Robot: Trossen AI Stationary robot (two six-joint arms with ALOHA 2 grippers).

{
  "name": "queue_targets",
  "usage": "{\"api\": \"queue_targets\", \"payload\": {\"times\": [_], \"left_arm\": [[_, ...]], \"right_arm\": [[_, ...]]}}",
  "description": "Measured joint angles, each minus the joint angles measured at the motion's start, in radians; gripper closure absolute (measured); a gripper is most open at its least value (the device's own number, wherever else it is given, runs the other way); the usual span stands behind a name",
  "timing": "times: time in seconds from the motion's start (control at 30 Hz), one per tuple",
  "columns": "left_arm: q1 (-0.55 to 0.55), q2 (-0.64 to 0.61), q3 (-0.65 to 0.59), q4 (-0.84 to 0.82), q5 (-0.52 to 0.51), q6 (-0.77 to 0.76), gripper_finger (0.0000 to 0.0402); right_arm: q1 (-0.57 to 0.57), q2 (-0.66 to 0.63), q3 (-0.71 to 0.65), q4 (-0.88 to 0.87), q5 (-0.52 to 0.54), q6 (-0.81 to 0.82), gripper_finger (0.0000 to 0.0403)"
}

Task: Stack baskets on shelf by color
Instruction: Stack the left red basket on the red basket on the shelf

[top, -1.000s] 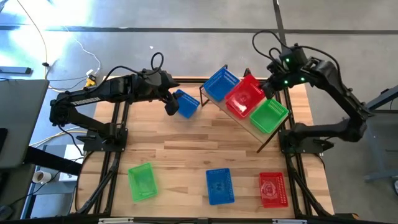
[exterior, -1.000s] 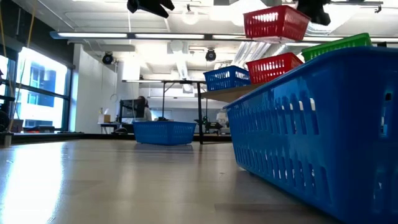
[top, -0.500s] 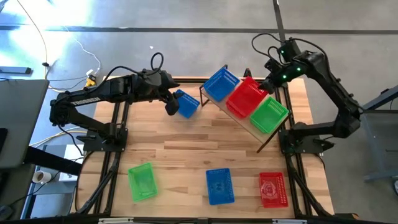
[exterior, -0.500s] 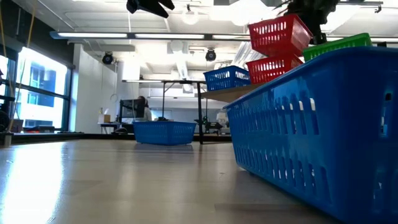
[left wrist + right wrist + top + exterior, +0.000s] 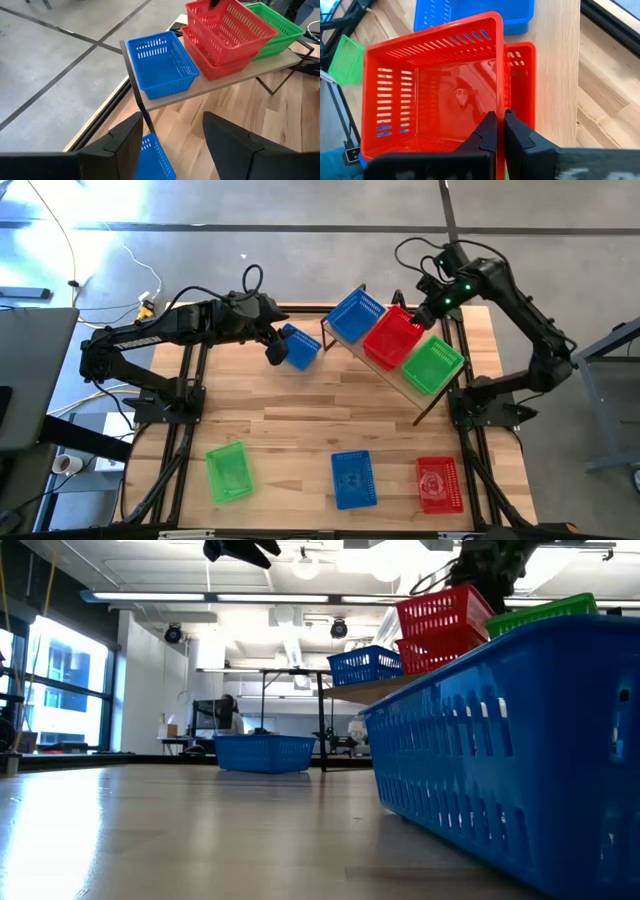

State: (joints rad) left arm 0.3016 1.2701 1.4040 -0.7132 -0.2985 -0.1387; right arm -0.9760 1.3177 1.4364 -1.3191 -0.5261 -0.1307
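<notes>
The shelf (image 5: 240,72) stands slantwise at the table's far right. On it sit a blue basket (image 5: 355,315), a red basket (image 5: 215,62) and a green basket (image 5: 432,365). My right gripper (image 5: 425,315) is shut on a second red basket (image 5: 227,25), held right above the red one on the shelf. My left gripper (image 5: 272,345) hangs open over a blue basket (image 5: 298,347) that rests on the table at the far left; nothing is between its fingers. My right gripper pinches the rim of one wall (image 5: 500,102) of the upper red basket, one finger (image 5: 487,132) inside and one outside. The fingers slant down from the table's far right. The basket hangs mouth up, a little tilted, over the lower red basket (image 5: 440,648); whether the two touch I cannot tell.
Along the table's near edge lie a green basket (image 5: 228,470), a blue basket (image 5: 352,478) and a red basket (image 5: 438,483). The blue one fills the low view's right side (image 5: 510,740). Bare wood lies in the table's middle.
My right gripper has gone down and toward the table's left with the red basket, tipping further downward. The basket has sunk from well above the shelf to just over the red basket standing there. My left gripper has kept still.
</notes>
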Motion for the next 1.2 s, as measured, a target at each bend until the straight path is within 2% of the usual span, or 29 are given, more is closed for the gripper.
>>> {"api": "queue_targets", "payload": {"times": [0.37, 0.57, 0.93, 1.2], "left_arm": [[0.0, 0.0, 0.0, 0.0, 0.0, 0.0, 0.0204], [0.0, 0.0, 0.0, 0.0, 0.0, 0.0, 0.0204], [0.0, 0.0, 0.0, 0.0, 0.0, 0.0, 0.0204], [0.0, 0.0, 0.0, 0.0, 0.0, 0.0, 0.0204]], "right_arm": [[0.0, 0.013, 0.0, -0.005, 0.005, 0.021, 0.0403], [0.0, 0.013, 0.0, -0.01, 0.07, 0.019, 0.0401], [0.0, 0.013, 0.0, -0.011, 0.079, 0.021, 0.0307], [0.0, 0.013, 0.088, -0.073, 0.205, 0.044, 0.0296]]}}
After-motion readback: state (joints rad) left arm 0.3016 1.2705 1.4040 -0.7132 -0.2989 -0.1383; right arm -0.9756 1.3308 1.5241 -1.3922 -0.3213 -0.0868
